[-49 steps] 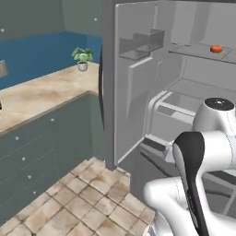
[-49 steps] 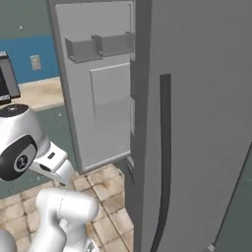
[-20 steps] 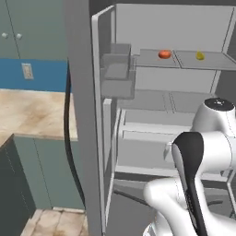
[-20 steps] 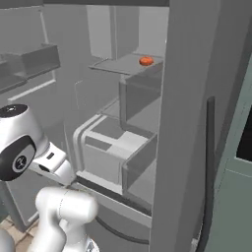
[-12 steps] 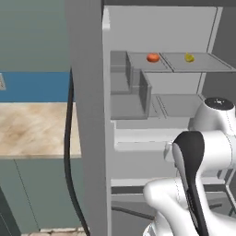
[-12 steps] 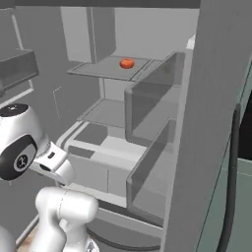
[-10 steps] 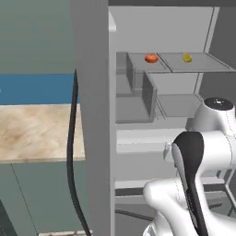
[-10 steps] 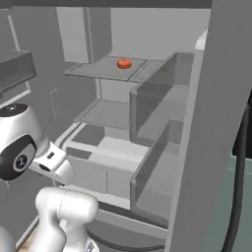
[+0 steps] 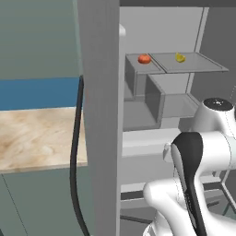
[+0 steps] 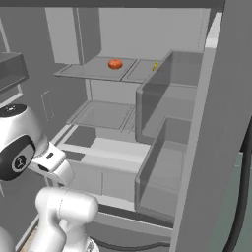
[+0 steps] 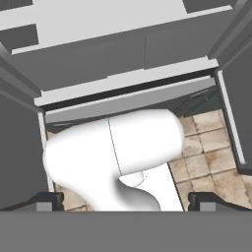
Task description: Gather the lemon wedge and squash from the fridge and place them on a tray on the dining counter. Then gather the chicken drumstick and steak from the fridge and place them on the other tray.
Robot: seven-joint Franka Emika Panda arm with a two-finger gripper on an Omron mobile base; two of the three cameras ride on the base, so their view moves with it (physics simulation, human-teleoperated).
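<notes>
The fridge stands open in front of me. On its upper glass shelf [image 9: 193, 62] lies a small yellow piece, the lemon wedge [image 9: 179, 57] [image 10: 155, 65]. Left of it on the same shelf sits a round red-orange item [image 9: 144, 58] [image 10: 115, 64]; I cannot tell whether it is the squash. The chicken drumstick, the steak and both trays are out of view. In the hand view my gripper [image 11: 126, 201] is open wide with nothing between its fingertips [image 11: 49, 199], and it points down at the floor in front of the fridge's lower drawer.
The open fridge door [image 9: 99, 115] with its dark handle [image 9: 76, 152] stands close on my left, beside a beige marbled counter [image 9: 37, 138]. Grey bins [image 10: 162, 162] and lower shelves fill the fridge's right side. Tiled floor [image 11: 206, 142] lies below the hand.
The whole picture has shifted: the base has moved, so the fridge interior is now nearer and more head-on. The arm holds the same pose and the gripper stays open.
</notes>
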